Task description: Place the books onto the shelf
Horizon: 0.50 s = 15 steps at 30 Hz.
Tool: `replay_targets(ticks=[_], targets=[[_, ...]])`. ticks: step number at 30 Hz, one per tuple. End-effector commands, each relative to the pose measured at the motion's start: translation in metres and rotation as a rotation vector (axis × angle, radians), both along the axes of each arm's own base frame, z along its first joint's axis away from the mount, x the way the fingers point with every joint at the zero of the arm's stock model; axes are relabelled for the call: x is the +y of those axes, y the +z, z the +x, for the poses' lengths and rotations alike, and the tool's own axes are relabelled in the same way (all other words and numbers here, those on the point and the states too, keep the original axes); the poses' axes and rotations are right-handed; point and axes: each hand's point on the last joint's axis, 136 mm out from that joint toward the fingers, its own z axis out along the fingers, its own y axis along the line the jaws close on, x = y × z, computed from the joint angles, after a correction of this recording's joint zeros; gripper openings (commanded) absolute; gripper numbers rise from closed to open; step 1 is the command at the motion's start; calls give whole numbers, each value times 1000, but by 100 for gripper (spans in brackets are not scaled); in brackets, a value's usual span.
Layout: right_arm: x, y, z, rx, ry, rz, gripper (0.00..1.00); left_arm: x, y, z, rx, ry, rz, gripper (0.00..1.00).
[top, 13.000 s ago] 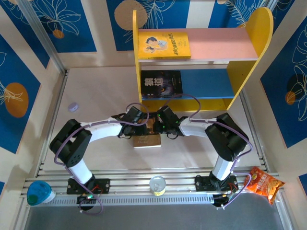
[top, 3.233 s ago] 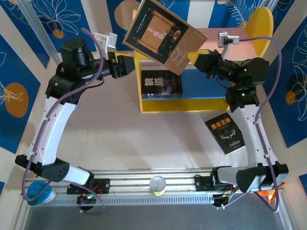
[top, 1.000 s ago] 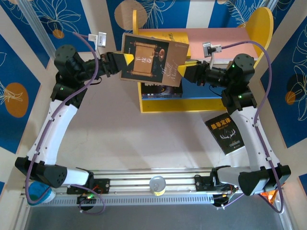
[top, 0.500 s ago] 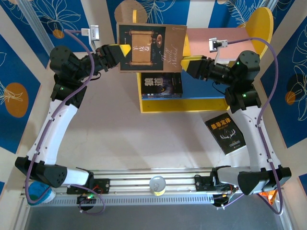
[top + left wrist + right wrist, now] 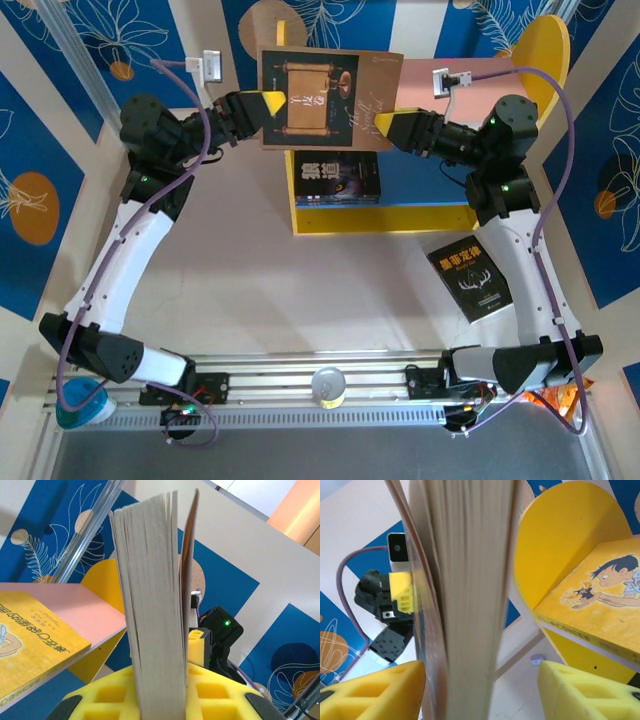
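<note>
1. Top external view showed both arms raised in front of the shelf (image 5: 480, 88), with a tan scroll-picture book (image 5: 325, 100) held between them, cover to the camera, over the pink upper board.
2. The left gripper (image 5: 262, 103) was clamped on the book's left edge, and the right gripper (image 5: 388, 125) sat at its right edge.
3. The cover bore a Chinese title on the scroll and cursive Latin script beside it, both too small to read.
4. A wolf-cover black book (image 5: 338, 178) lay on the blue lower tier, with large white characters that looked like 狼道.
5. A second black book (image 5: 470, 281) lay on the table (image 5: 260, 290) beside the right arm, its orange-yellow title apparently 墨菲定律.
6. Left wrist view added the book's page edges standing upright, pinched between the yellow pads (image 5: 220, 700). It also showed a yellow cartoon book (image 5: 30, 650) flat on the pink board, its lettering upside down and unreadable.
7. Right wrist view showed the right jaws apart, straddling the page edges. One pad (image 5: 375, 690) was against the cover and the other stood clear of the pages. The yellow book's cover showed a cartoon boy.
</note>
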Motion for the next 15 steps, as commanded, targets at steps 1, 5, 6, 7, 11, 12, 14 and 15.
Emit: replay_targets(ticks=[1,5,6,7,11,12,14,15], targets=[[-1,17,-7,-43,15,15,54,6,39,-17,-134,27,-72,0],[-1,19,-9,-45,22,18,43,3,35,-13,-129,54,-79,0],[-1,20,-9,-47,22,17,40,1,34,-12,-126,58,-78,0],[-1,21,-10,-48,24,17,37,0,33,-11,-125,62,-78,0],[-2,26,-14,-61,29,8,16,-7,26,-5,-110,69,-77,0],[-3,26,-14,-62,29,5,11,-8,25,-3,-105,70,-76,0],[-4,30,-17,-84,30,-6,6,-10,22,0,-92,75,-73,0],[-4,31,-18,-93,35,-12,4,-11,21,0,-90,79,-71,0]])
